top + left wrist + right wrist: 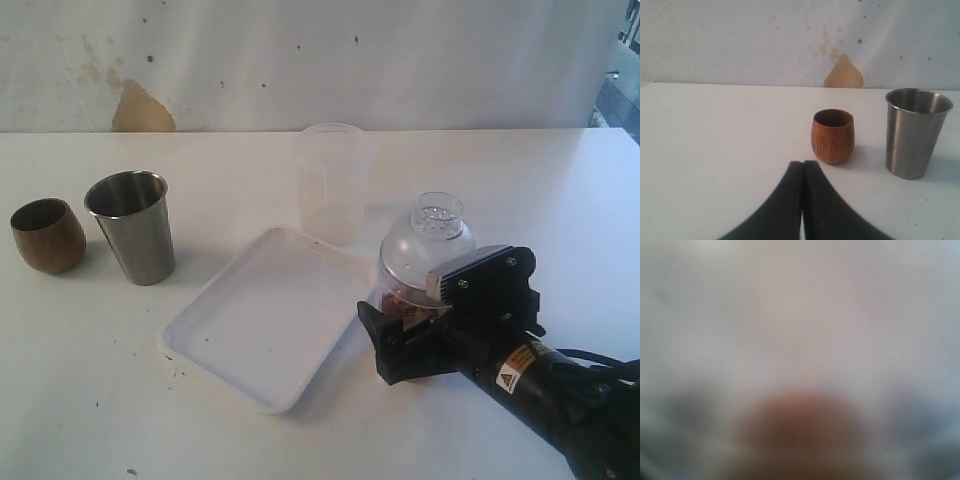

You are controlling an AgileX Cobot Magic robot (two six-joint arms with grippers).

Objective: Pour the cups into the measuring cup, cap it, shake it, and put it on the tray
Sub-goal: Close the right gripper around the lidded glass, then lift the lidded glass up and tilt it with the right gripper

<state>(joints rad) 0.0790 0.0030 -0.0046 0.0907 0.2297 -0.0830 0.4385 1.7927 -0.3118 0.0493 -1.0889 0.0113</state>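
Observation:
The clear measuring cup [403, 292] holds reddish-brown contents and wears the clear dome cap [428, 240]. It stands upright by the right rim of the white tray [250, 330]. My right gripper [425, 308] is open around its body, one finger on each side. The right wrist view is a blur with a reddish-brown patch [800, 427]. At the far left the brown wooden cup [47, 235] and the steel tumbler [132, 226] stand upright and side by side. The left wrist view has them too, the wooden cup [833, 136] and the tumbler [914, 132], with my left gripper [803, 164] shut and empty short of them.
A frosted translucent container [331, 180] stands behind the tray's far corner. Nothing lies in the tray. The white table ends at a stained wall [140, 105] at the back. My right arm [560, 385] comes in from the lower right.

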